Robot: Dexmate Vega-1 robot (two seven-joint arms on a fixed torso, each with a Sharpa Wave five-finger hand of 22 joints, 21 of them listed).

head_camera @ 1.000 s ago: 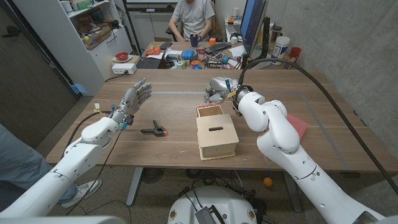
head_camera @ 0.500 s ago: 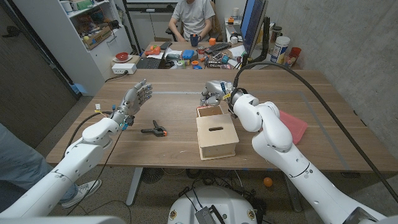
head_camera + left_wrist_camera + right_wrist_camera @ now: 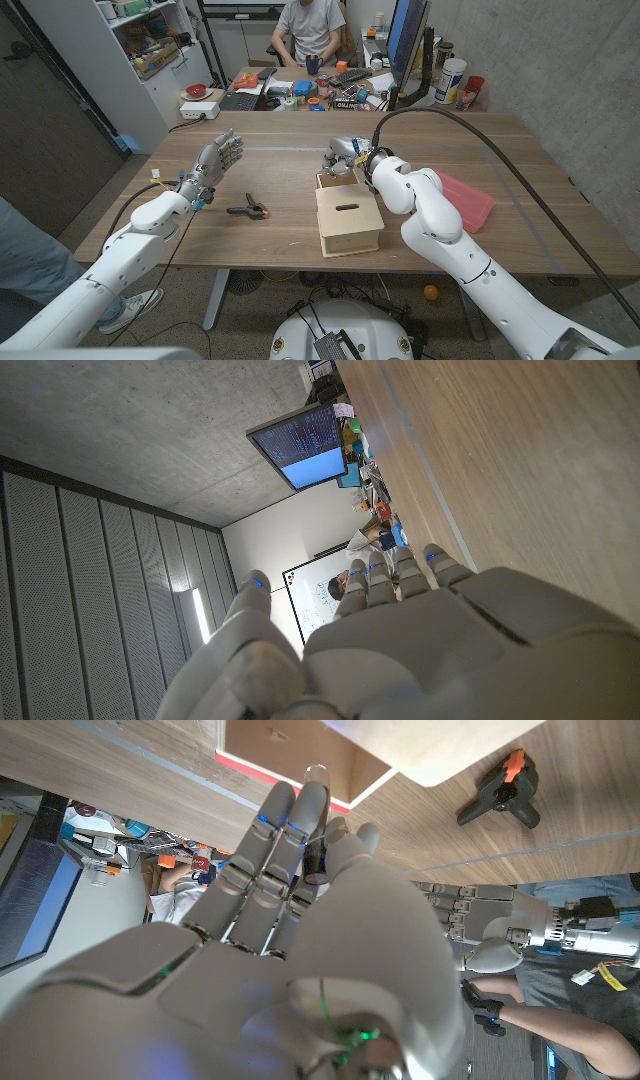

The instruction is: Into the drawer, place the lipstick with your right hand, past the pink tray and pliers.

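Observation:
My right hand (image 3: 343, 155) hovers over the open drawer (image 3: 337, 178) at the far end of the wooden box (image 3: 349, 215). In the right wrist view this right hand (image 3: 300, 920) holds the dark lipstick (image 3: 316, 858) between thumb and fingers, its clear tip pointing at the red-rimmed drawer (image 3: 300, 755). The black pliers with orange tips (image 3: 249, 210) lie left of the box. The pink tray (image 3: 467, 200) lies right of my right arm, partly hidden by it. My left hand (image 3: 215, 160) stands open at the left, fingers spread, holding nothing.
A cluttered desk with a seated person (image 3: 309, 30) and a monitor (image 3: 405, 40) stands behind the table's far edge. A person's leg (image 3: 30, 260) is at the left edge. Bare wood (image 3: 280, 160) lies between my two hands.
My right hand has lowered with the lipstick towards the open drawer. More of the pink tray now shows. The left hand has stayed put.

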